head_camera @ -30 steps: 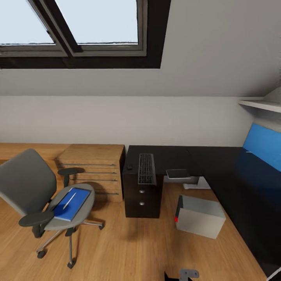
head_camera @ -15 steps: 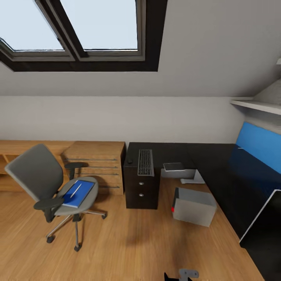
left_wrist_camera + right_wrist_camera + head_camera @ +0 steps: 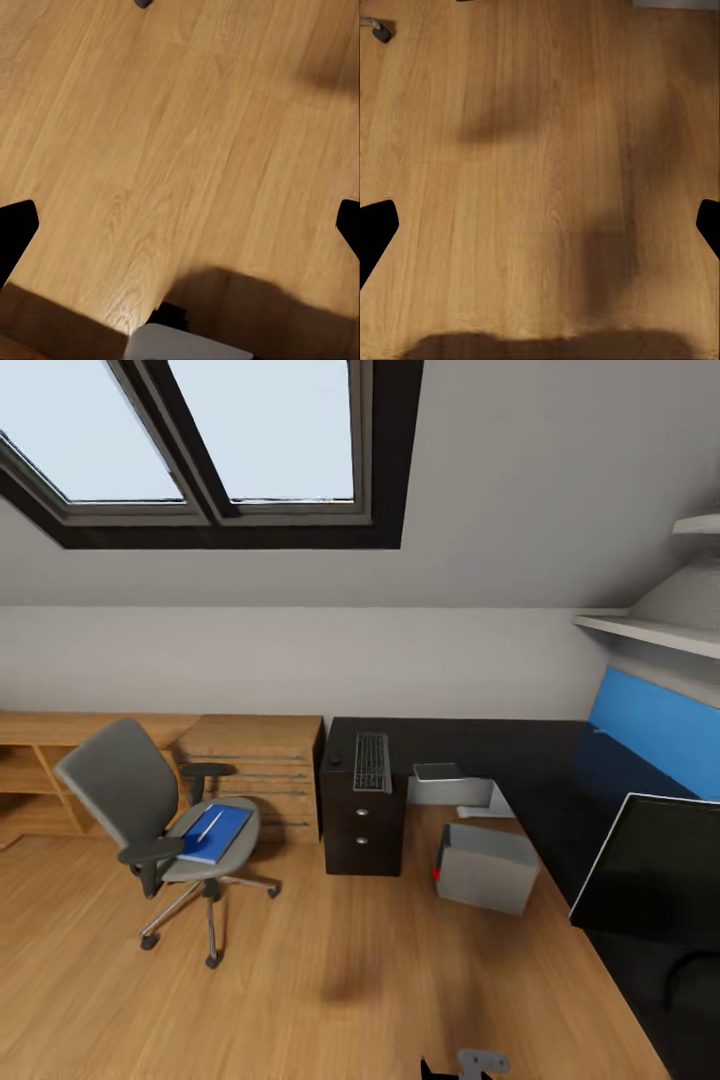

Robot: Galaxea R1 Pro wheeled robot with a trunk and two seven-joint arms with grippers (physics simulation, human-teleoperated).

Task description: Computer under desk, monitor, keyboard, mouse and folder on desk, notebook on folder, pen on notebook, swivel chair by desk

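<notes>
The folder, bright blue, was seen lying flat on the grey seat of the swivel chair, with a thin pale pen resting on top of it. The chair stood on the wooden floor at the left of the head view, well apart from the table. The keyboard was laid on the black drawer cabinet at the table's near corner, and a small dark object that could be the mouse was seen just beside it. The computer was seen on the floor beside the table's edge, its red light facing left. The monitor stood on the table at the right, in front of the blue back panel.

In each wrist view, dark fingertips were seen at the two side edges: the left hand and the right hand were both held spread wide, nothing between the fingers, above bare floor. None of the task's things lay near either hand.

No brand, label or writing could be read on anything.
</notes>
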